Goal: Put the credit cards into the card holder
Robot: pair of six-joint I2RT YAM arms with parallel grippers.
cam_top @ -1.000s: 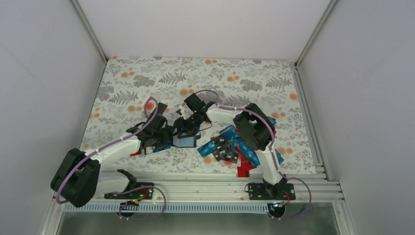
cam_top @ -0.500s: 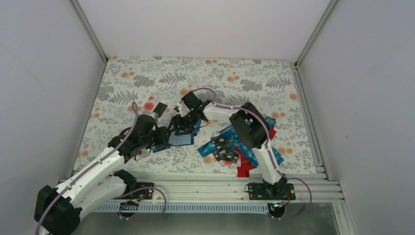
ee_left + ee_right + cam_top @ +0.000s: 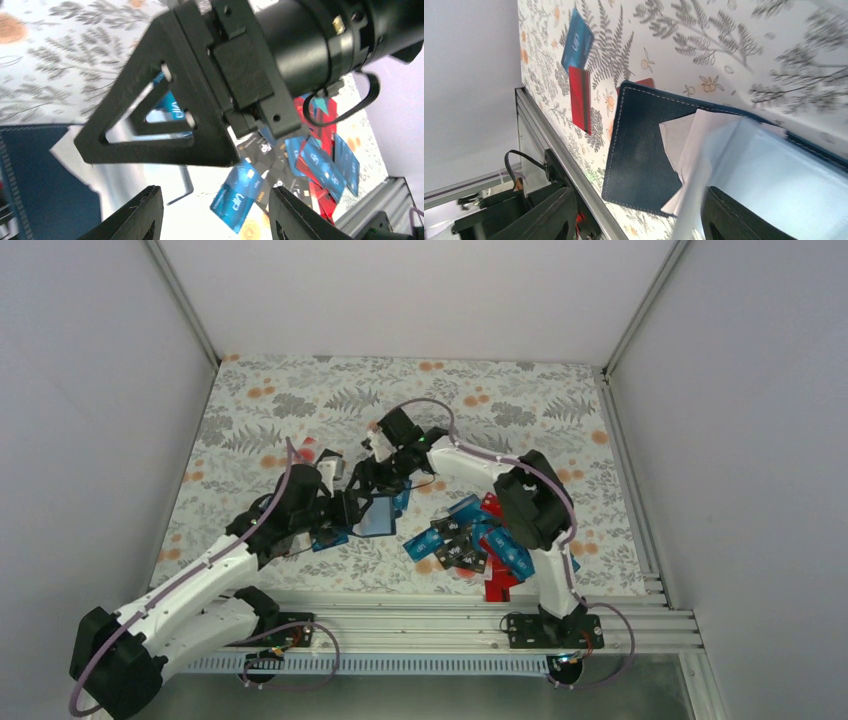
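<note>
Right end effector [image 3: 639, 192] hangs low over the opened card holder [image 3: 639, 150], its jaws standing well apart. A pale flap edge rises between them but touches neither finger, so I read it as gripping nothing. Left end effector [image 3: 215, 189] is also parted and empty, with the other arm's black frame filling the view just ahead of it.

The card holder lies a little left of the middle of the table [image 3: 300, 390], unfolded with its light inside showing. Its long axis looks slanted: the navy half points toward the near left corner and the pale half lies under the right fingers, seemingly lifted off the cloth.

My main worry is the crowding. Both end effectors sit nearly touching over one small target, so any careless move could knock them together or shove the holder away. With nothing pinning it, the raised flap could also drop shut.

Most credit cards [image 3: 470, 540] are heaped to the right of the holder. One blue card [image 3: 577, 42] and one red card [image 3: 580, 102] lie toward the near left.
</note>
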